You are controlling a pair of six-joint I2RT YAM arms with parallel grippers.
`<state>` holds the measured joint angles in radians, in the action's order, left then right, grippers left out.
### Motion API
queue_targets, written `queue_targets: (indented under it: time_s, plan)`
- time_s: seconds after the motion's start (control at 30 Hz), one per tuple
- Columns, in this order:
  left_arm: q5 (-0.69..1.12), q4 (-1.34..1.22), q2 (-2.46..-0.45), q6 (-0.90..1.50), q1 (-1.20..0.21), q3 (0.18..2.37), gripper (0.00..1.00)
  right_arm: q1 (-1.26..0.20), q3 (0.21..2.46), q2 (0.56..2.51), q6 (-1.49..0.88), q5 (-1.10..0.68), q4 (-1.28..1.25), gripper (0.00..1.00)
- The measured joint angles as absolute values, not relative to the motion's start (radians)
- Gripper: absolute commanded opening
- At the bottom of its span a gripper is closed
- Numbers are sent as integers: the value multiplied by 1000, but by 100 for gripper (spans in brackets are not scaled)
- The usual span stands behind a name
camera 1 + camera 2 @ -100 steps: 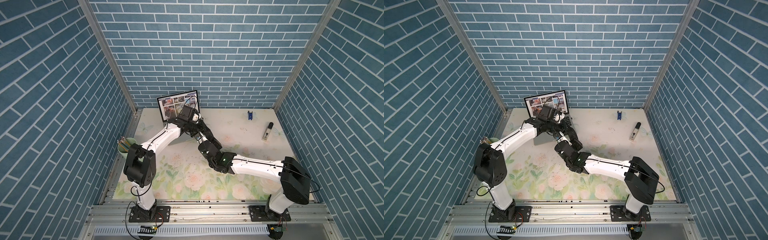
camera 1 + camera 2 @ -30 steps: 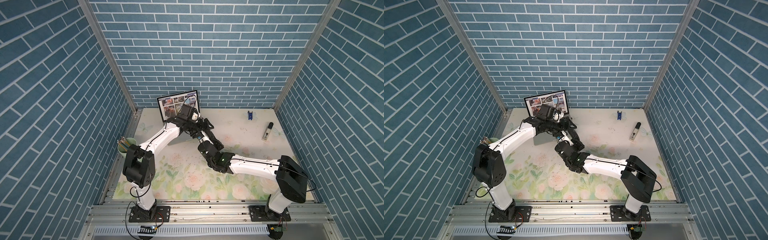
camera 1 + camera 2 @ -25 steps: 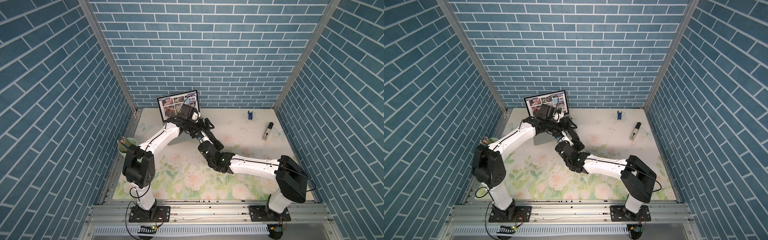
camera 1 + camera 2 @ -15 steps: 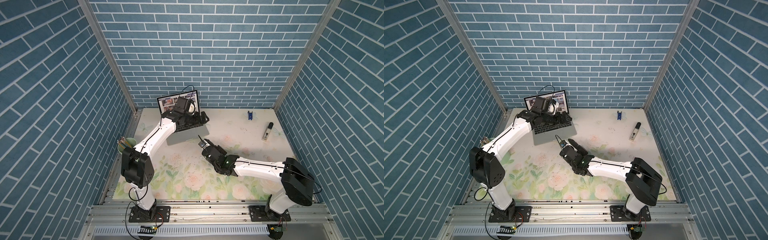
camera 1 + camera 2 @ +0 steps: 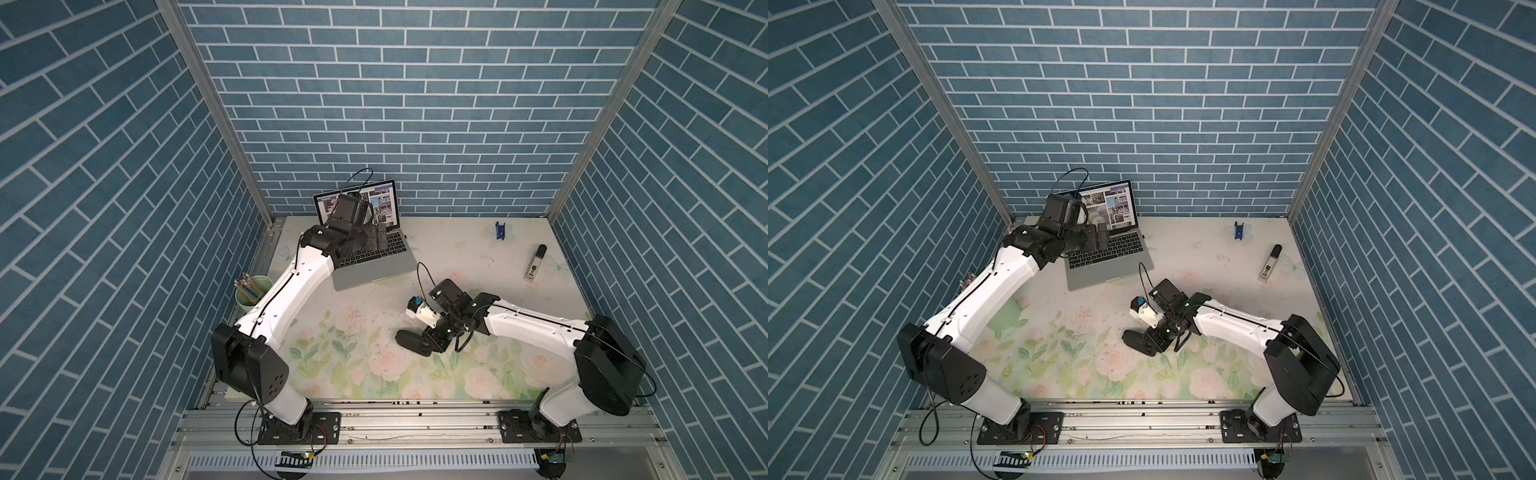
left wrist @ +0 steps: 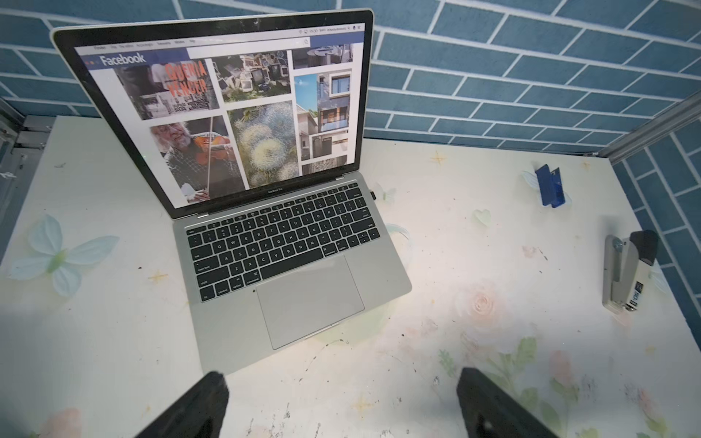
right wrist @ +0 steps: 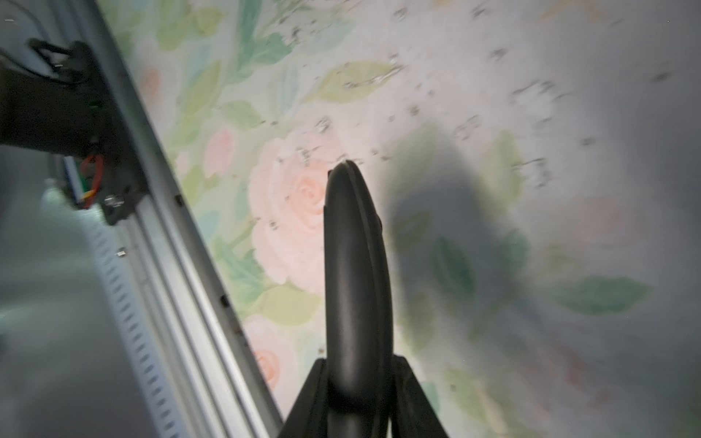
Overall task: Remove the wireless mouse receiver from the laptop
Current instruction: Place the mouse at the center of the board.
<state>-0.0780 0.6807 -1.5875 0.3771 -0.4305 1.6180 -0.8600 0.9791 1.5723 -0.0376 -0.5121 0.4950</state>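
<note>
The wireless mouse receiver [image 6: 373, 195] is a tiny dark stub plugged into the side edge of the laptop [image 6: 315, 299]. It sits just beside the hinge, on the side that faces the blue clip [image 5: 500, 230]. Both of my grippers are apart from it.

The laptop is open and its screen shows a grid of photos. In both top views it sits in the upper middle of the frame, at the back of the floral surface [image 5: 357, 374], turned a little askew.

My left gripper [image 6: 341, 379] hangs over the laptop's keyboard, released, with its fingers spread wide.

My right gripper [image 7: 360, 360] is in the lower middle of the top views, well apart from the laptop. It is clenched on a flat black mouse [image 7: 352, 265], which sticks out past my fingers, seen edge-on. I cannot tell whether the mouse touches the surface.

Toward the upper right of the top views, a black-and-white stapler [image 5: 535, 264] lies near the right wall, below the blue clip. At the left edge of the surface stands a green cup [image 5: 249, 297] holding pencils.
</note>
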Motion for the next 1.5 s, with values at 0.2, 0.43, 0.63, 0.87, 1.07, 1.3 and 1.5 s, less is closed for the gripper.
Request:
queue_targets:
  time_s: [0.2,0.43,0.63,0.87,1.07,1.3,1.5]
  plan:
    - [-89,684,-1588,376,-430,1591,100,-792,984,1697,-48,-733,516,0]
    - [-78,682,-1588,376,-430,1553,99,-721,1024,1810,-10,-810,535,0]
    - [-51,668,-1588,377,-430,1536,99,-708,1110,1892,65,-813,555,0]
    - [-17,645,-1588,381,-430,1502,100,-699,1220,1978,192,-815,669,0]
    - [-1,630,-1587,385,-430,1468,100,-692,1225,1988,227,-759,704,57]
    - [14,619,-1587,385,-430,1457,100,-679,1242,1964,236,-782,734,100]
    - [22,604,-1577,384,-430,1420,100,-680,1253,1942,197,-695,704,100]
